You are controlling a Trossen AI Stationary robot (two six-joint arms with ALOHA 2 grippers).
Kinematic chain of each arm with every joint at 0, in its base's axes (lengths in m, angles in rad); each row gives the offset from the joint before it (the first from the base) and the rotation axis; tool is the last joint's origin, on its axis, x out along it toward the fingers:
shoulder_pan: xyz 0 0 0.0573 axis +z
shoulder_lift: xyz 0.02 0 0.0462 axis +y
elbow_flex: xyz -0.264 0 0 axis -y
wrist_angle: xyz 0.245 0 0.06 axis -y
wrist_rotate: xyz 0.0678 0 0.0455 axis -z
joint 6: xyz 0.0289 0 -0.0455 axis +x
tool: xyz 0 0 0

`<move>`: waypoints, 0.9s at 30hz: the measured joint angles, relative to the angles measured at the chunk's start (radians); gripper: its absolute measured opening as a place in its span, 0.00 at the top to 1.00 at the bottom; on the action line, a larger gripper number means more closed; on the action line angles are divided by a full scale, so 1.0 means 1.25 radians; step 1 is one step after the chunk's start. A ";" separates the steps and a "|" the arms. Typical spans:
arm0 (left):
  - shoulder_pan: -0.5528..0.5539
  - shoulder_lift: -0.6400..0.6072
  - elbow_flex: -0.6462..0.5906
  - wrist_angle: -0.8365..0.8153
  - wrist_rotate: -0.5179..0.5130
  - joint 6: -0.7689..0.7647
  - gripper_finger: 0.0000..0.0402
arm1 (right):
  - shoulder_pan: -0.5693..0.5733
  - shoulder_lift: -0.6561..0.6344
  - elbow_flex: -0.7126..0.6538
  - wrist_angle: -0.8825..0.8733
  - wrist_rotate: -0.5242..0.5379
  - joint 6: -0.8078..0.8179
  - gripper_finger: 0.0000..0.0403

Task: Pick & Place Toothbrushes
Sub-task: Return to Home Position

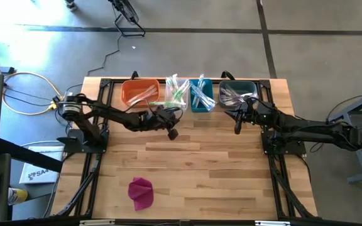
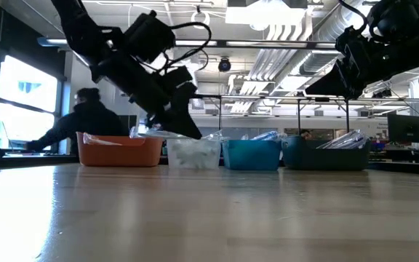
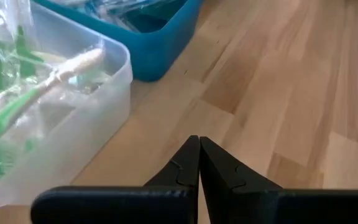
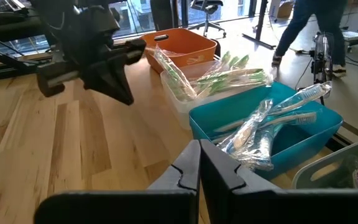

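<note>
Wrapped toothbrushes lie in four bins along the table's far edge: an orange bin (image 1: 140, 92), a clear bin (image 1: 176, 93) with green-handled ones (image 3: 5, 115), a blue bin (image 1: 201, 95) and a dark teal bin (image 1: 237, 93). My left gripper (image 1: 173, 133) hangs shut above the bare wood just in front of the clear bin, with nothing between its fingers (image 3: 199, 146). My right gripper (image 1: 237, 129) is shut and empty too, raised in front of the dark teal bin and aimed toward the blue bin (image 4: 278, 130).
A magenta cloth lump (image 1: 141, 191) lies near the table's front edge, left of the middle. Bare wood spreads between the bins and that edge. People (image 2: 86, 120) are in the room behind the table.
</note>
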 joint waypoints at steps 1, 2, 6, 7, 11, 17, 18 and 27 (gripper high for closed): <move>-0.003 -0.012 0.000 -0.014 -0.001 0.006 0.99 | 0.000 0.000 0.000 0.000 0.000 0.000 0.99; -0.007 -0.025 0.000 -0.030 -0.003 0.015 0.99 | 0.000 0.000 0.000 0.000 -0.001 0.000 0.99; -0.007 -0.079 0.001 -0.103 -0.015 0.038 0.99 | 0.000 0.000 0.000 0.000 0.000 0.002 0.99; -0.006 -0.091 0.001 -0.131 -0.016 0.038 0.99 | 0.000 0.000 0.000 0.000 0.000 0.002 0.99; -0.017 -0.131 0.001 -0.181 -0.020 0.037 0.99 | 0.000 0.000 0.000 0.000 -0.001 0.002 0.99; -0.076 -0.167 0.000 -0.285 -0.064 0.023 0.99 | 0.000 0.007 0.000 -0.005 -0.003 0.009 0.99; -0.093 -0.168 0.000 -0.298 -0.088 0.015 0.99 | 0.000 0.009 0.000 -0.006 -0.003 0.009 0.99; -0.190 -0.174 -0.101 -0.152 -0.201 0.039 0.99 | 0.000 0.053 0.000 -0.003 -0.002 0.024 0.99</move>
